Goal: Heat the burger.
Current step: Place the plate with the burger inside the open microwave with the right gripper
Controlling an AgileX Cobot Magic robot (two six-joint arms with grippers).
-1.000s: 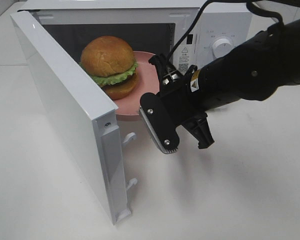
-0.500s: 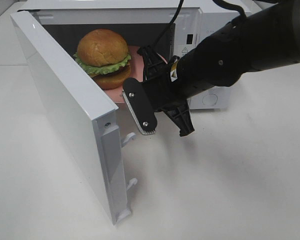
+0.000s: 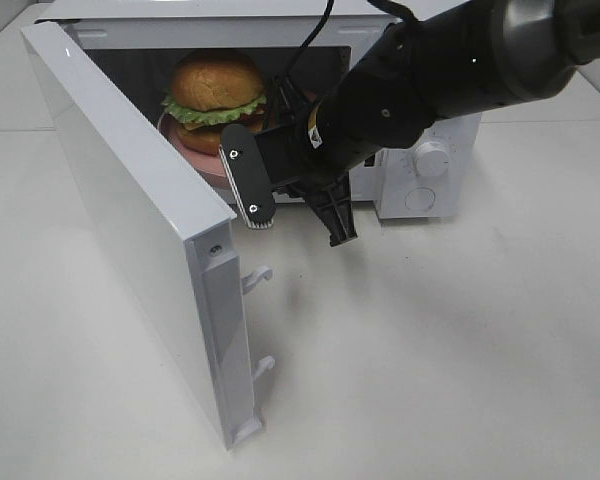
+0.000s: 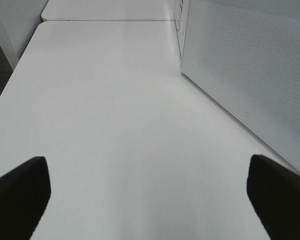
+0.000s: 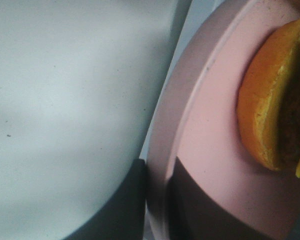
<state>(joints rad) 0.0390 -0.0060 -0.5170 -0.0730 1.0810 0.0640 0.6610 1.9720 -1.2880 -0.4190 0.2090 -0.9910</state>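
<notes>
Note: your right gripper (image 5: 159,205) is pinched nearly closed on the rim of the pink plate (image 5: 205,145), presumably to carry the burger (image 3: 217,95) untouched and level, inside the open microwave (image 3: 410,200); left gripper (image 4: 150,200) hangs wide open, empty, beside it.

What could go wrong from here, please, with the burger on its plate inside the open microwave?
1. The right gripper holds the pink plate by one edge of its rim only. If the plate tips, the tall burger could slide off.
2. The arm fills the opening of the microwave, close to the open door. Pulling back carelessly might knock the door or drag the plate out.
</notes>
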